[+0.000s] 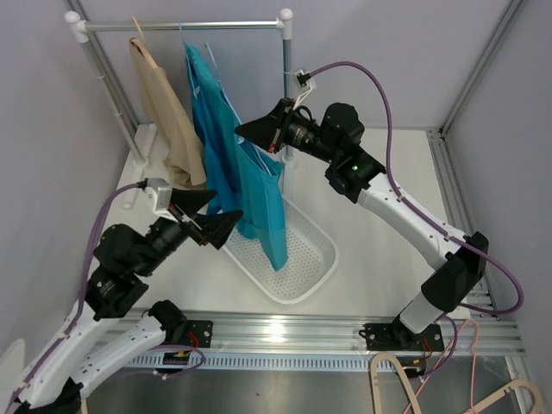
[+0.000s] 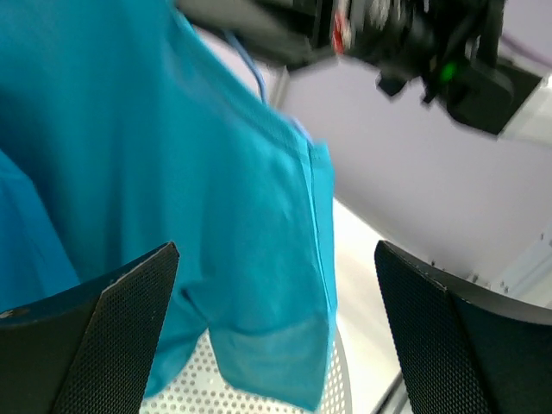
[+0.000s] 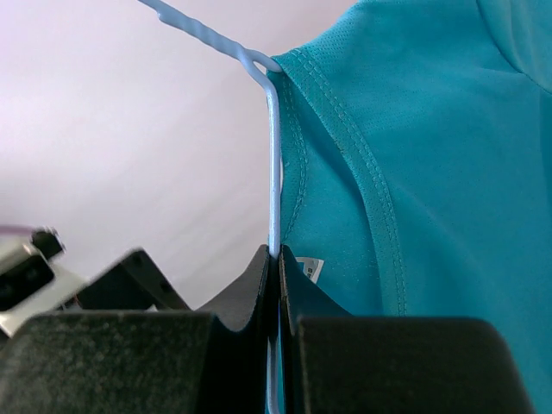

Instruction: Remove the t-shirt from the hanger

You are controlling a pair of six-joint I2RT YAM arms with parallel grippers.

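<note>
A teal t-shirt (image 1: 233, 164) hangs on a light blue wire hanger (image 1: 210, 65) from the rack rail (image 1: 216, 26). Its hem reaches down into a white perforated tray (image 1: 306, 259). My right gripper (image 1: 247, 131) is shut on the hanger wire (image 3: 273, 172) beside the shirt's collar (image 3: 345, 129); in the right wrist view the gripper (image 3: 278, 256) pinches the wire between its pads. My left gripper (image 1: 221, 214) is open at the shirt's lower left side. In the left wrist view the shirt (image 2: 216, 172) hangs between the spread fingers of this gripper (image 2: 276, 252), not gripped.
A beige garment (image 1: 168, 121) hangs to the left of the teal shirt on the same rail. The rack's right post (image 1: 285, 86) stands just behind my right gripper. The tray (image 2: 190, 388) lies under the shirt's hem. Grey walls enclose the table on three sides.
</note>
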